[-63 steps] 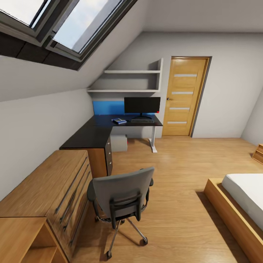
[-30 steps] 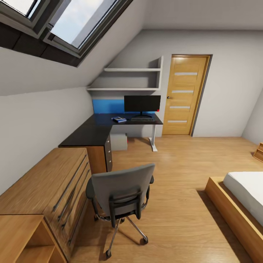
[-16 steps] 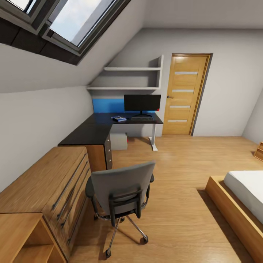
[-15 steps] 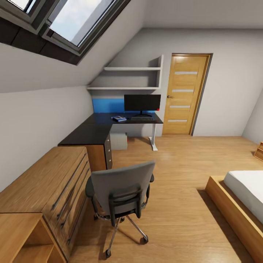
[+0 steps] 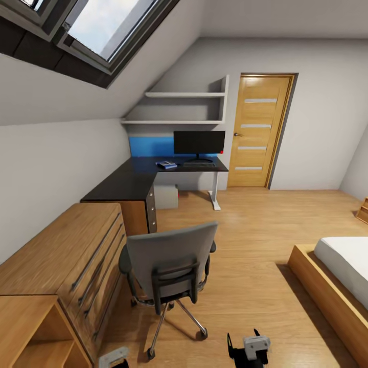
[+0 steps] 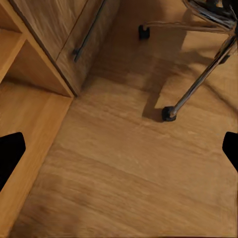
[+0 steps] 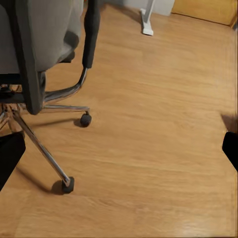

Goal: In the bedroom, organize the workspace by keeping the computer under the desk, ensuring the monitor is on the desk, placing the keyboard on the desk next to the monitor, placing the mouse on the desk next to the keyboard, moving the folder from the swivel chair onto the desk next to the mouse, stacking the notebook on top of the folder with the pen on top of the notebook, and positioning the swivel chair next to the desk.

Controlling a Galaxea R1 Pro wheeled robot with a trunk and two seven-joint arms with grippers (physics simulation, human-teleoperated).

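At the far end of the attic bedroom, under the sloped ceiling, the L-shaped desk (image 5: 138, 179) carries the monitor (image 5: 199, 142) against its blue back panel, with the keyboard (image 5: 199, 165) lying just in front of the stand and the blue folder (image 5: 166, 164) beside it on the black surface. Something dark seems to rest on the folder, likely the notebook, but it is too small to tell, and no mouse or pen can be made out at this range. The pale computer (image 5: 165, 197) sits on the floor beneath the desk. The swivel chair (image 5: 168, 268) stands well apart from the desk, close to the robot, its grey back turned toward the viewer and hiding the seat; it looks like the one thing left to move. Low in the head view, the left hand (image 5: 113, 357) and right hand (image 5: 249, 349) sit either side of the chair base, partly cut off. Both hands are spread wide and hold nothing, their fingertips dark at the edges of the wrist views, over bare wooden floor (image 7: 158, 129) beside the chair's casters.
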